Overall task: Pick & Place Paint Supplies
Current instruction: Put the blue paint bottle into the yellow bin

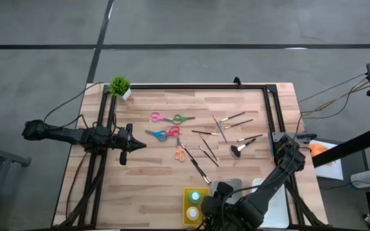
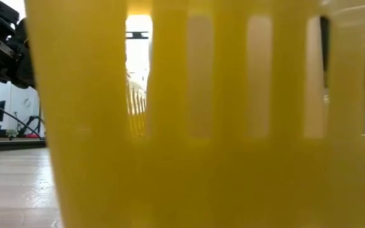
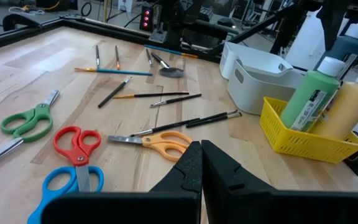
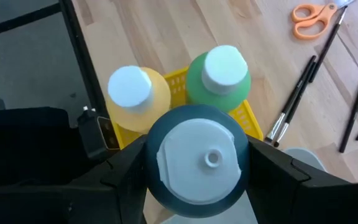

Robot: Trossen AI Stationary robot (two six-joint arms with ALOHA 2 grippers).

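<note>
The right gripper (image 4: pixel 197 165) clasps a grey paint bottle (image 4: pixel 197 158) above the yellow tray (image 4: pixel 180 87); the left gripper (image 3: pixel 201 165) is closed, empty.

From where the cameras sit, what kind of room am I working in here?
Most likely a robotics lab or workshop, not a home or studio. The wooden table stands on a bare grey concrete floor, cables trail off its side, and equipment racks with red indicator lights fill the background of the left wrist view.

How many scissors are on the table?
5: pink-and-green scissors farthest back, blue-and-red scissors just nearer, orange scissors nearest the yellow tray. The crossed pairs each count two.
</note>
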